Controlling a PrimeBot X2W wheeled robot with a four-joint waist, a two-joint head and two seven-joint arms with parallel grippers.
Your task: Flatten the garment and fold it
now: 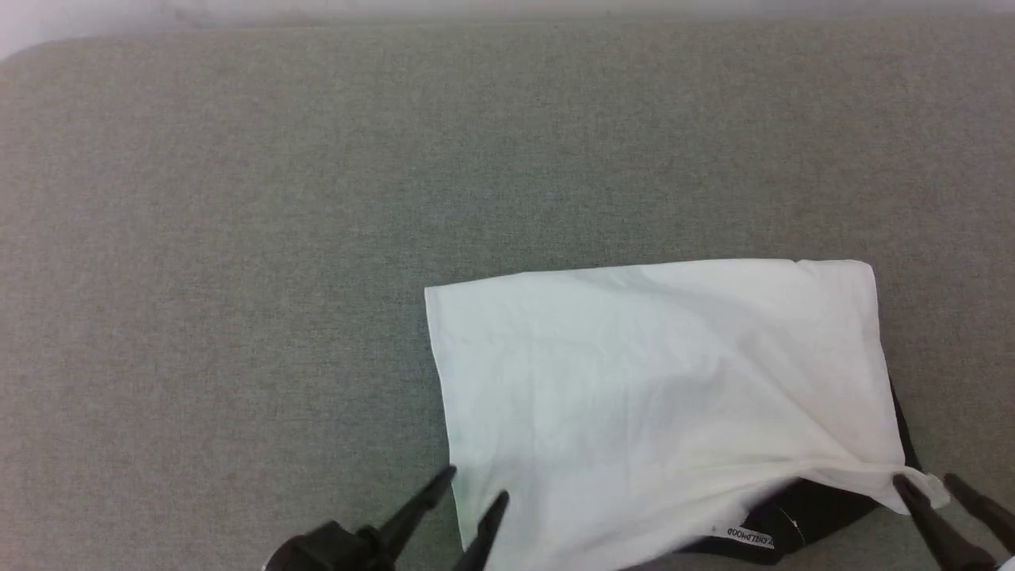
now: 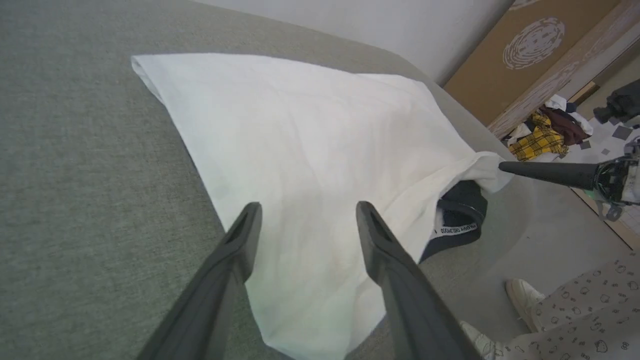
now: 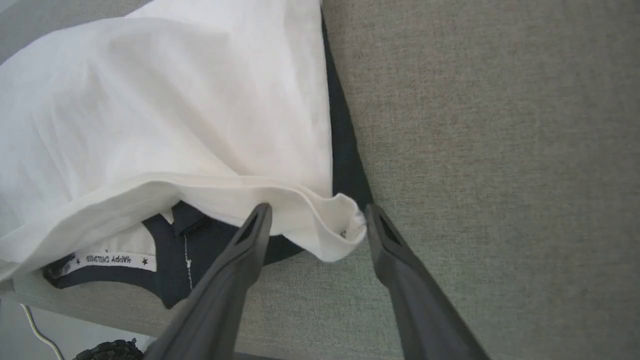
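The garment (image 1: 658, 381) lies folded over on the grey table, white side up, as a rough rectangle at the near right. Black trim and a labelled neckband (image 1: 793, 515) peek out from under its near right edge. My left gripper (image 1: 478, 485) is open at the garment's near left corner, one finger on each side of the cloth edge. In the left wrist view the left gripper (image 2: 307, 207) hovers open over the white cloth (image 2: 300, 135). My right gripper (image 1: 926, 482) is open at the near right corner. In the right wrist view the right gripper (image 3: 317, 210) frames a curled white corner (image 3: 335, 235), jaws apart.
The grey fabric table (image 1: 238, 238) stretches far to the left and back. Its near edge (image 3: 100, 305) runs close under the garment. A person's white shoes (image 2: 522, 297) and patterned trousers (image 2: 585, 310) stand beside the table. A pile of clothes (image 2: 545, 135) lies on the floor.
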